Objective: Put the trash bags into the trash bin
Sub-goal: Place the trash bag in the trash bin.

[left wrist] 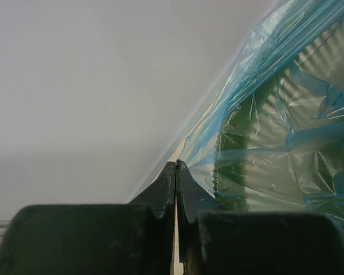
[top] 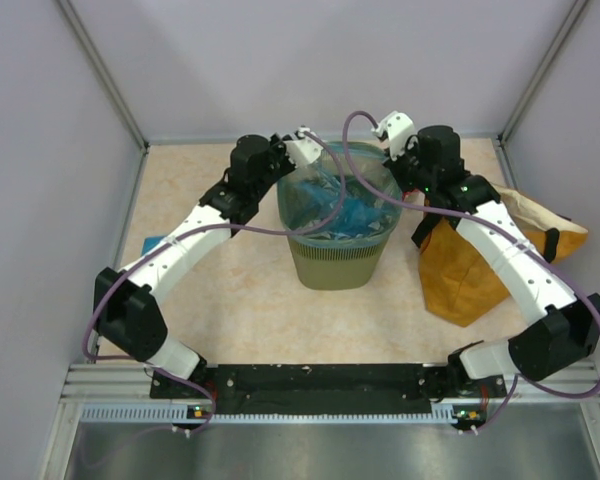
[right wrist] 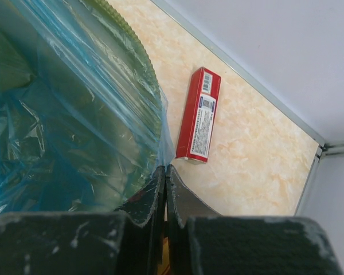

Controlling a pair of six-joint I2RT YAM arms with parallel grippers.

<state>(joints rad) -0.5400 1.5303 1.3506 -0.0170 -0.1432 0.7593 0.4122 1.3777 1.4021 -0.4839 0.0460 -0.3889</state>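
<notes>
The bag [top: 342, 210] sits mostly inside the bin [top: 335, 265] on the bench [top: 230, 290]. At the rim's 11 o'clock the left pincer [left wrist: 176, 166], at 1 the right pincer [right wrist: 164, 170], both pressed together on its edge; seating that edge probably remains.

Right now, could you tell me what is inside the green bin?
A crinkly blue plastic bag fills the green bin, its film reaching the rim. The film hides the bin's bottom and anything under it.
</notes>
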